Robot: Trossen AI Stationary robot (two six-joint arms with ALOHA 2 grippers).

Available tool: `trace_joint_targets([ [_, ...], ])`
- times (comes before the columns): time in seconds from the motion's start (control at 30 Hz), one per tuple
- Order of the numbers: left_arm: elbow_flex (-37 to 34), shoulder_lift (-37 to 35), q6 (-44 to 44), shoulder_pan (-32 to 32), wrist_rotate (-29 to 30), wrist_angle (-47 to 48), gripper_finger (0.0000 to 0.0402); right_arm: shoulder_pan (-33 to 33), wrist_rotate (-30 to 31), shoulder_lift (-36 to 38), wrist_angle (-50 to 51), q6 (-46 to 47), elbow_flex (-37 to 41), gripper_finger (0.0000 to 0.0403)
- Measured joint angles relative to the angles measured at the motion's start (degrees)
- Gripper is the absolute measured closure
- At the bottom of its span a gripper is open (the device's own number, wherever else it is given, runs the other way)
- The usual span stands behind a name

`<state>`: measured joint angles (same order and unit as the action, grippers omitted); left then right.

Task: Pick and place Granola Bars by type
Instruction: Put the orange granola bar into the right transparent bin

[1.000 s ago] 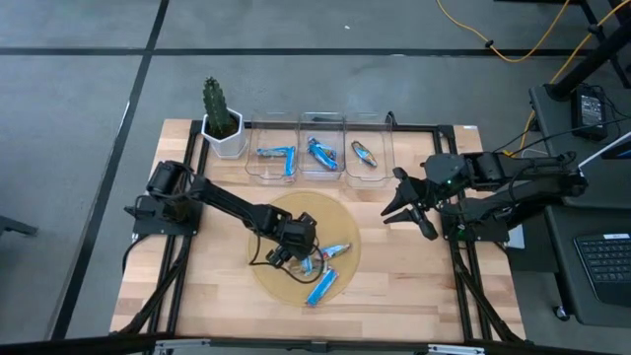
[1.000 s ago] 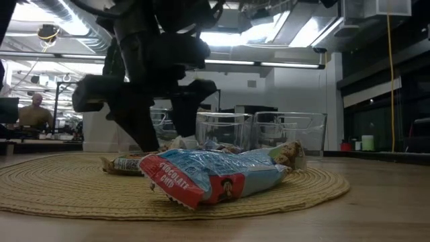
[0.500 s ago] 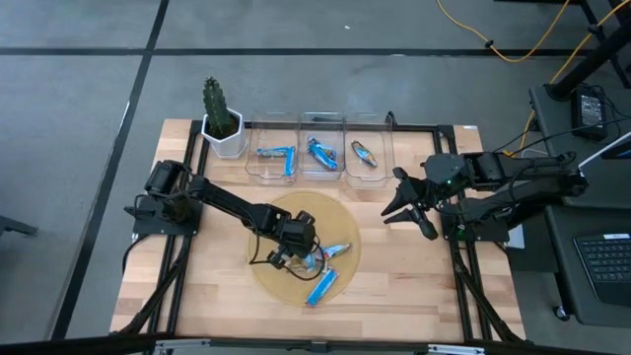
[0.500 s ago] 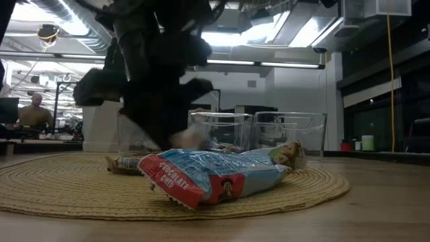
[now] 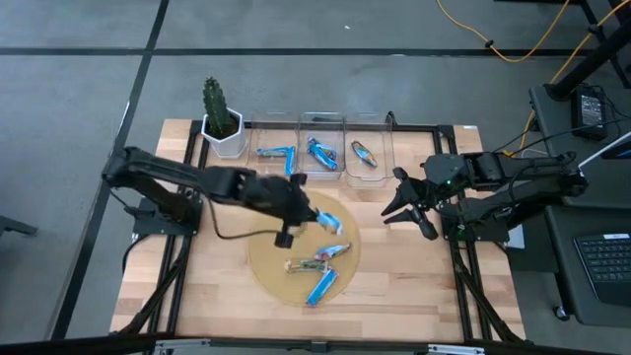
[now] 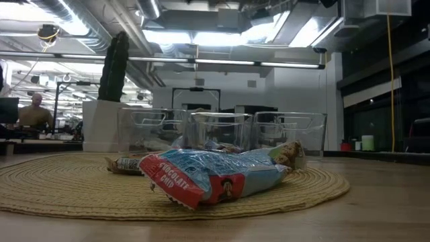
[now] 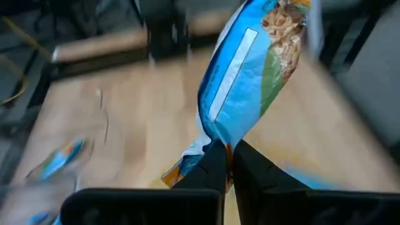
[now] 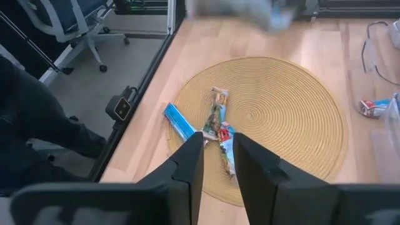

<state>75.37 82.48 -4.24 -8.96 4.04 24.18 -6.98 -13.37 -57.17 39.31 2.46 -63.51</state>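
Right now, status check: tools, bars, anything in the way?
Left tool shut on blue bar, raised above mat. Right tool open, idle beside bins. Three bars on mat. Nothing seen blocking.

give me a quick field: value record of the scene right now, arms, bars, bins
left gripper: shut on blue bar, raised above the mat
right gripper: open, waiting at the table's right side
woven mat: three bars lying on it
clear bins: three in a row, each with bars inside
cactus pot: beside the bins
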Motion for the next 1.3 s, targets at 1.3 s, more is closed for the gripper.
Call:
trace_joint_targets([
  [1.3,0.0,-8.5,5.0,1.2,-8.6,-13.2,0.0399,0.0,0.3,0.0,0.0,-2.7,0.0,0.0314],
])
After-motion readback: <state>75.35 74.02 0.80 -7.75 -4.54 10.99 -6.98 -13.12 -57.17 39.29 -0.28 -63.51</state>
